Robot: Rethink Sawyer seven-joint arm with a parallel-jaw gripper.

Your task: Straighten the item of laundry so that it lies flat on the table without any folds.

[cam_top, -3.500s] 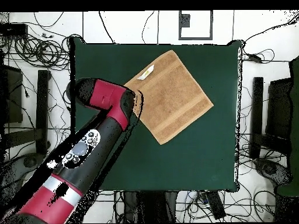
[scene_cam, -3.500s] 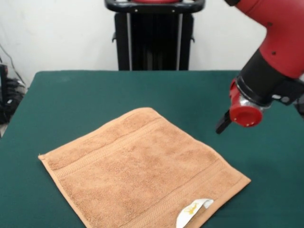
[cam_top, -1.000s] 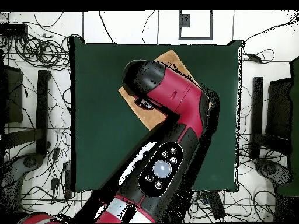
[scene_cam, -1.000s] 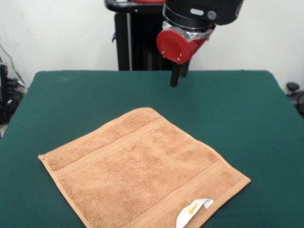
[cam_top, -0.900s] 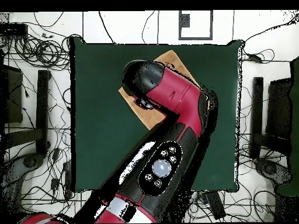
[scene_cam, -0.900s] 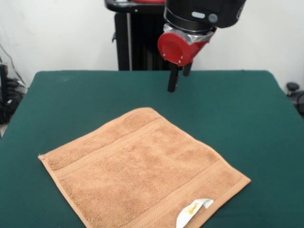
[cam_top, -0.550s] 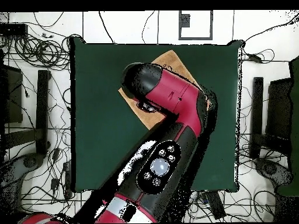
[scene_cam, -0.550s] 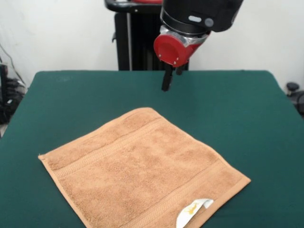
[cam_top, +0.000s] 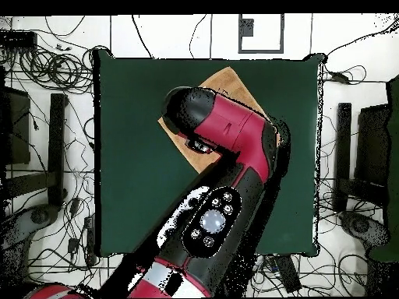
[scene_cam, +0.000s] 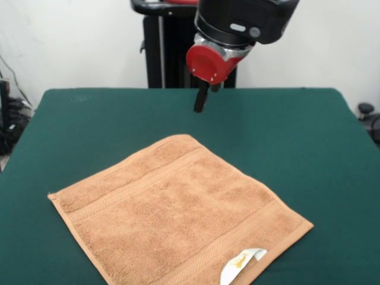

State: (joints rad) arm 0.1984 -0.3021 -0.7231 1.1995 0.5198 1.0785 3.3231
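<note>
The towel [scene_cam: 178, 211] lies spread flat on the counter [scene_cam: 309, 136], below and nearer than the raised pincer [scene_cam: 202, 98], which is open and empty. Judged essentially finished; next, only withdrawal.

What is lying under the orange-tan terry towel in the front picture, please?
Around the orange-tan terry towel only the dark green felt table shows. The towel lies flat, no bulge visible. Its white label curls upward. What the cloth covers cannot be seen.

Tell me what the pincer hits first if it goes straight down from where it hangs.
Probably the orange-tan terry towel; the pincer hangs above, and depth is uncertain.
</note>
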